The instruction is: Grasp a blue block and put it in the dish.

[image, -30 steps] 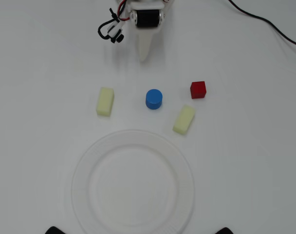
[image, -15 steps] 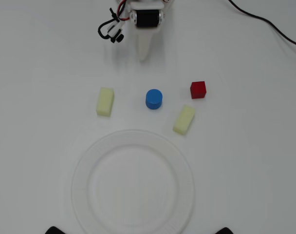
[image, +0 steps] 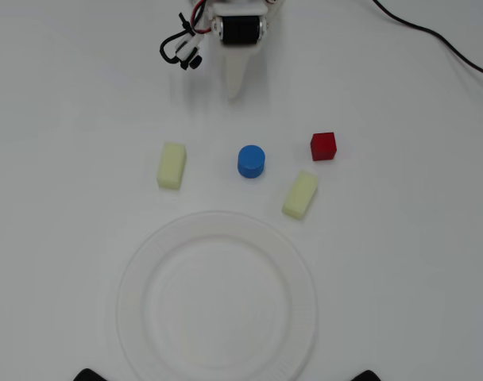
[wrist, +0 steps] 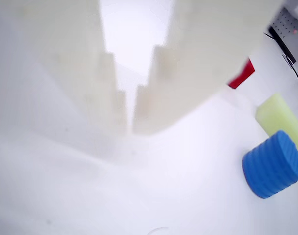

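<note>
The robot's hand (image: 235, 91) is seen at the far edge of the white bench (image: 400, 238) in the overhead view, its pale fingers (wrist: 139, 115) drawn almost together with only a thin slit between them and nothing held, as the wrist view shows. The blue block (image: 251, 161) is found nearest the hand, just ahead of the fingertips and slightly to the right in the overhead view, untouched and standing on its flat face. It is flanked by a red cube (image: 323, 146) and two pale yellow blocks, one (image: 171, 165) to each side (image: 300, 194), all apart from one another, seemingly laid out as distractors. Farthest from the hand, beyond the row of blocks, the empty white dish (image: 134, 262) is set, presumably so that a straight carry over the block row ends above it. The grasp is judged not yet begun; the fingers would need to be parted first
</note>
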Action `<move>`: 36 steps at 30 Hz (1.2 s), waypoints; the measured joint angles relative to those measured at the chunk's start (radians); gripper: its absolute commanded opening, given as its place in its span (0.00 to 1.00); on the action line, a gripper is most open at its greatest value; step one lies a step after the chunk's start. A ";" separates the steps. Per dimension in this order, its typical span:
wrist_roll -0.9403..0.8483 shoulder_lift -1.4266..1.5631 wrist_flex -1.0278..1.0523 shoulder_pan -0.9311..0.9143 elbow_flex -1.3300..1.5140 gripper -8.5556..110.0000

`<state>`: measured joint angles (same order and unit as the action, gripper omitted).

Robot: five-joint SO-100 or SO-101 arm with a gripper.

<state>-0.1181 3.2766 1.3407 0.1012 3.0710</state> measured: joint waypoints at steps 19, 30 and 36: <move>-0.011 -0.762 -0.026 0.086 -0.603 0.11; -0.020 -1.388 -0.052 0.135 -1.080 0.26; -0.011 -1.559 -0.101 0.141 -1.184 0.28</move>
<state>-0.1289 1.7181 1.2395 0.2424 1.8868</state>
